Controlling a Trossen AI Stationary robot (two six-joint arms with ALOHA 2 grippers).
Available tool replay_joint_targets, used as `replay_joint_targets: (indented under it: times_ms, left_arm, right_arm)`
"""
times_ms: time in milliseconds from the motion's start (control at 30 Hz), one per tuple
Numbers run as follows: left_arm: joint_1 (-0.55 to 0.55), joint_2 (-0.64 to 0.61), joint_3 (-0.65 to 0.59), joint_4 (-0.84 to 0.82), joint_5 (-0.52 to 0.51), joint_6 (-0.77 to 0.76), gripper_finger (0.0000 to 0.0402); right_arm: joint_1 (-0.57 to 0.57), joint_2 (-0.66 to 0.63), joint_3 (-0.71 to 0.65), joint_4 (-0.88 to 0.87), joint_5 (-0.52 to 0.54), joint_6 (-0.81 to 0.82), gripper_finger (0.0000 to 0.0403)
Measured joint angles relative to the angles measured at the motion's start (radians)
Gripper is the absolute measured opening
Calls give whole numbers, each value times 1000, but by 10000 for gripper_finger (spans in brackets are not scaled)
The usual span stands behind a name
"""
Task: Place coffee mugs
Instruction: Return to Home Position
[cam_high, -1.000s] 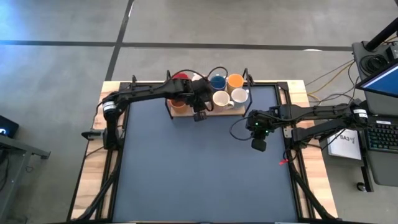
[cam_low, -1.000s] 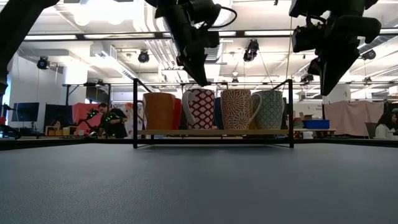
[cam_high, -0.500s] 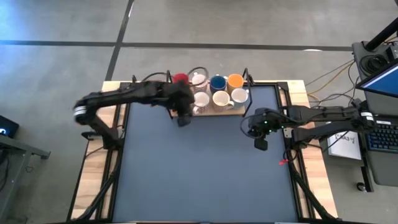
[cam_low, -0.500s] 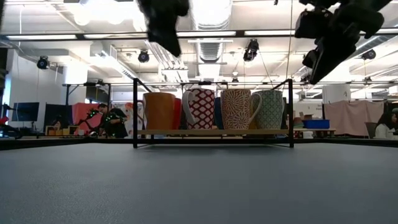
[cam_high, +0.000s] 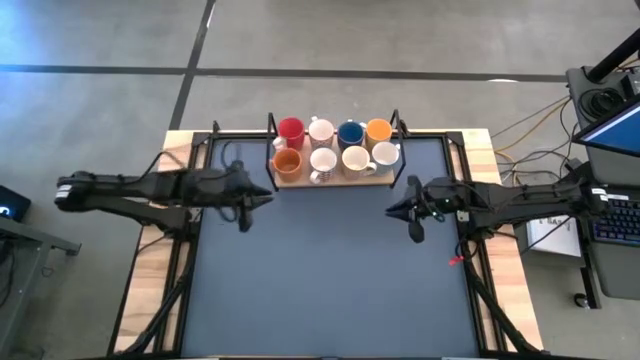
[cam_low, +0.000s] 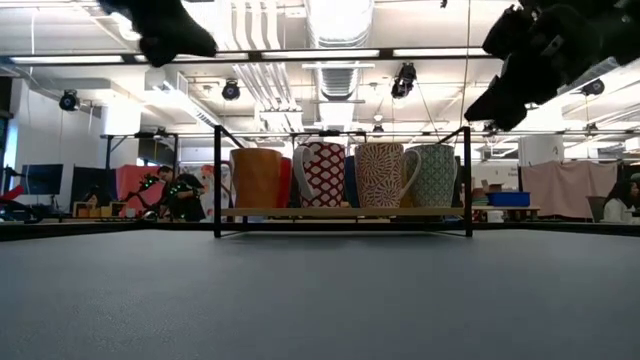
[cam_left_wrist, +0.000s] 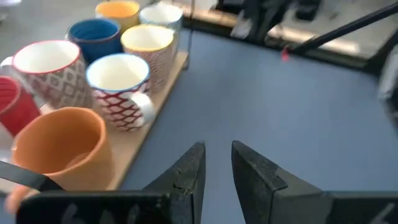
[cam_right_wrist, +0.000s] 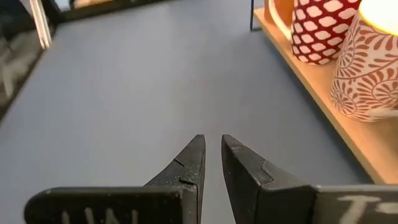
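Observation:
Eight coffee mugs stand upright on their bases in two rows on a wooden tray (cam_high: 335, 180) at the table's far edge. The far row is red (cam_high: 290, 129), white (cam_high: 320, 130), blue (cam_high: 350, 132) and orange (cam_high: 378, 129). The near row is orange (cam_high: 287, 161) and three white or cream mugs (cam_high: 353, 159). My left gripper (cam_high: 262, 196) hangs in the air left of the tray, slightly open and empty, pointing right; its wrist view shows the orange mug (cam_left_wrist: 59, 146) close by. My right gripper (cam_high: 392, 210) floats right of the tray, shut and empty, pointing left.
A black wire frame (cam_low: 216, 180) encloses the tray and rises above the mugs. The dark mat (cam_high: 330, 280) spreads out near of the tray. Wooden strips (cam_high: 150, 260) border the table's sides. Cables and a desk with a keyboard (cam_high: 610, 215) lie beyond the right edge.
My left gripper has drawn back from above the tray's left end, swinging toward the table's left and near edges, and the arm now lies stretched out to the left. My right gripper has tipped from pointing down to nearly level. The mugs have stayed put.

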Motion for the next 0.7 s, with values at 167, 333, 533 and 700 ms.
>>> replay_joint_targets:
  times_ms: [167,333,533,700]
  left_arm:
    - [-36,-185,-207,172,-3,7,60]
    - [-36,-317,-402,378,-3,38,60]
    - [-36,-393,-587,638,4,79,60]
    - [-36,-409,-697,774,6,78,60]
  right_arm:
    - [2,-17,-91,180,0,67,43]
    - [6,-19,-193,444,-20,107,43]
    - [6,-18,-307,666,-28,157,43]
    - [6,-18,-363,730,-27,185,43]
